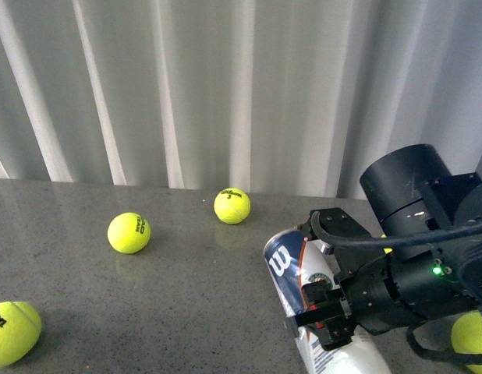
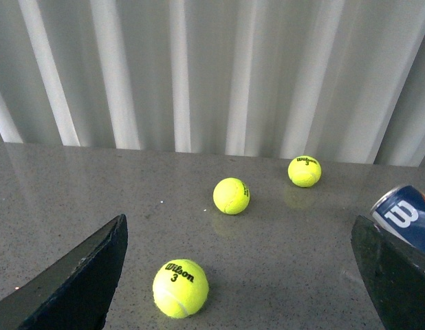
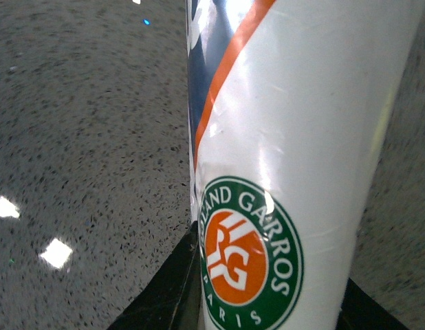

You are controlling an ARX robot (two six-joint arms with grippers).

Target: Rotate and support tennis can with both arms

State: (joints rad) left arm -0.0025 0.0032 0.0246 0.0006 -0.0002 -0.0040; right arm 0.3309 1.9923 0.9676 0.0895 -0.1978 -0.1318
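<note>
The tennis can (image 1: 288,269) lies tilted at the right front of the table, its navy end with the white "W" pointing away and up. My right gripper (image 1: 323,312) is shut on its white middle part, and the bulky black right arm (image 1: 416,273) is behind it. In the right wrist view the can (image 3: 302,137) fills the frame between the black fingers (image 3: 168,292), showing a green and orange round emblem. My left gripper (image 2: 240,275) hangs open over the table with nothing between its fingers. The can's navy end (image 2: 405,218) shows just beyond its right finger. The left arm is out of the front view.
Yellow-green tennis balls lie on the grey speckled table (image 1: 186,312): one mid-left (image 1: 129,233), one at the back (image 1: 232,206), one at the front left edge (image 1: 11,331), and one behind the right arm (image 1: 471,339). A ball (image 2: 180,288) lies near the left gripper. White curtain (image 1: 225,78) behind.
</note>
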